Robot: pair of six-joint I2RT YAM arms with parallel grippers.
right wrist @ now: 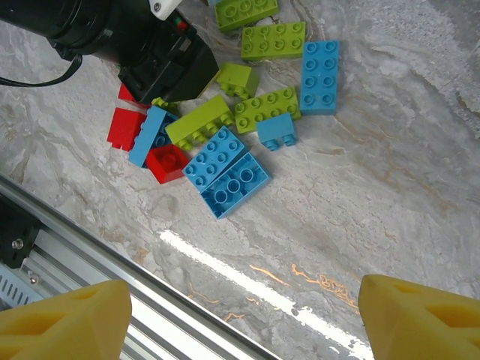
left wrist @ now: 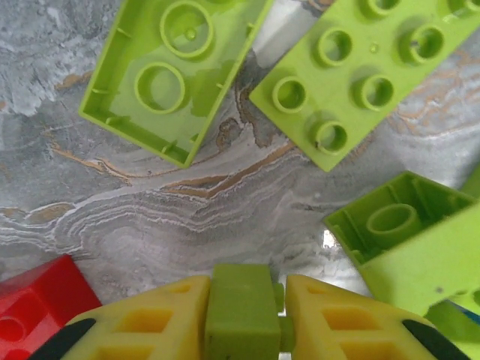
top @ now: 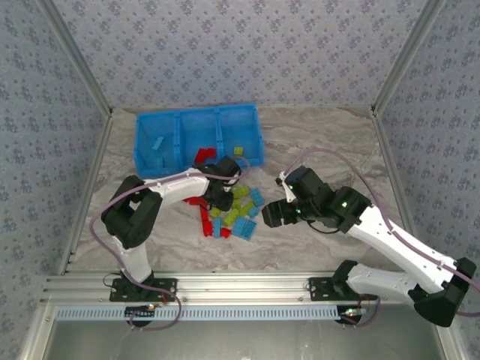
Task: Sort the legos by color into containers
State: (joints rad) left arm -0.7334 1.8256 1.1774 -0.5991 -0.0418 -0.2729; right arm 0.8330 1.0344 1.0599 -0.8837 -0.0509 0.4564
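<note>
Left wrist, M: left pincer [left wrist: 245, 289] is closed on a lime brick [left wrist: 238, 322], clamped between the two yellow fingers [left wrist: 150, 326]. Marbled desk [left wrist: 150, 217] lies right below. I cannot tell whether the brick touches it.

R: Neighbours?

M: A red brick [left wrist: 34, 307] sits just beside one finger, at the lower edge. Three more limes lie beyond, all apart from the held one: an overturned brick [left wrist: 169, 71], a studs-up brick [left wrist: 352, 75] and a tipped brick [left wrist: 409, 240] with its hollow showing.

R: Right wrist: right pincer [right wrist: 240, 322] gapes wide, one yellow finger in each lower corner. It hangs over bare desk beside the rail [right wrist: 90, 247]. The pile [right wrist: 225, 142] of red, lime and blue lies beyond, well apart from it. The left arm's black wrist [right wrist: 161, 64] is down at the pile's far side.

M: Top external?

R: Tray [top: 199, 111] stands at the far left of the desk, with the pile just in front of it, between the arms. The left compartment [top: 147, 127] holds light blue bricks [top: 157, 146]. The right compartment [top: 236, 127] holds a lime piece [top: 238, 151]. A red piece [top: 204, 155] sits at the middle compartment's near wall; inside or outside, I cannot tell.
</note>
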